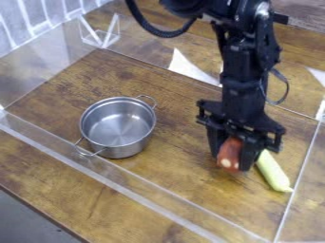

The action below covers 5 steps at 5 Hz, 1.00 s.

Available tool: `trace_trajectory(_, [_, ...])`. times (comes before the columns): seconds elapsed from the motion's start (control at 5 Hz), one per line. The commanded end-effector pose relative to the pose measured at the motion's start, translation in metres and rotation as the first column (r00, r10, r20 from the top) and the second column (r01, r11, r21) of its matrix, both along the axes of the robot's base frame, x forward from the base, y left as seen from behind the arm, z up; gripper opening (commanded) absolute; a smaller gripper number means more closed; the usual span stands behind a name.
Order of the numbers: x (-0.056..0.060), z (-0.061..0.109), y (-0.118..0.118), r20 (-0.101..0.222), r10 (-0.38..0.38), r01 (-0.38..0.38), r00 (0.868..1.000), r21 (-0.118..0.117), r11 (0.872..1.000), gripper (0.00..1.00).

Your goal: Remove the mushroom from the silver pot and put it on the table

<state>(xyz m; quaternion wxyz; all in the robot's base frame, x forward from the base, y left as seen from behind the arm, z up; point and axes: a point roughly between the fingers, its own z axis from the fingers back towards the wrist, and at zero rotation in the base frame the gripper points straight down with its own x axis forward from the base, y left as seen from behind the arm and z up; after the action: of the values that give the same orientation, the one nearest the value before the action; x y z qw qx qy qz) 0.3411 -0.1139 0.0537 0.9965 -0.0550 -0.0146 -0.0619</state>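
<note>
**Mushroom held low over the surface, pot left empty**

From where I stand, the hand [234, 152] points straight down and is clenched on the mushroom [230, 154], which sits between the two dark fingers with its reddish cap and a few pale spots showing. It hangs very low above the surface [152, 76], to one side of the silver pot [118, 126] and well apart from it. I cannot tell if the bottom of the mushroom touches the wood already. The pot is empty; only shiny steel shows inside.

The mushroom looks like a small toy, so I judge it is light and rather stiff, not something that breaks easily. Its cap is round and smooth, so it may slip or turn in the grip, and it may roll a little when let go. The grip across the body, with a finger on each side, seems a sensible place to hold it.

Just beside the hand lies a spoon, its yellow-green handle [272, 171] close to one finger. I think the mushroom could bump it on release.
</note>
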Motion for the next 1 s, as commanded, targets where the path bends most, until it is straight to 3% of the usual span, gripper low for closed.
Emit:
trace_trajectory(0.0, [0.015, 0.007, 0.025, 0.048, 0.077, -0.076, 0.996, -0.007, 0.997, 0.00])
trace_trajectory(0.4, [0.025, -0.009, 0.054, 0.036, 0.168, -0.168, 0.985, -0.007, 0.986, 0.00])
trace_trajectory(0.8, [0.023, -0.013, 0.050, 0.028, 0.217, -0.217, 0.976, -0.004, 0.976, 0.00])
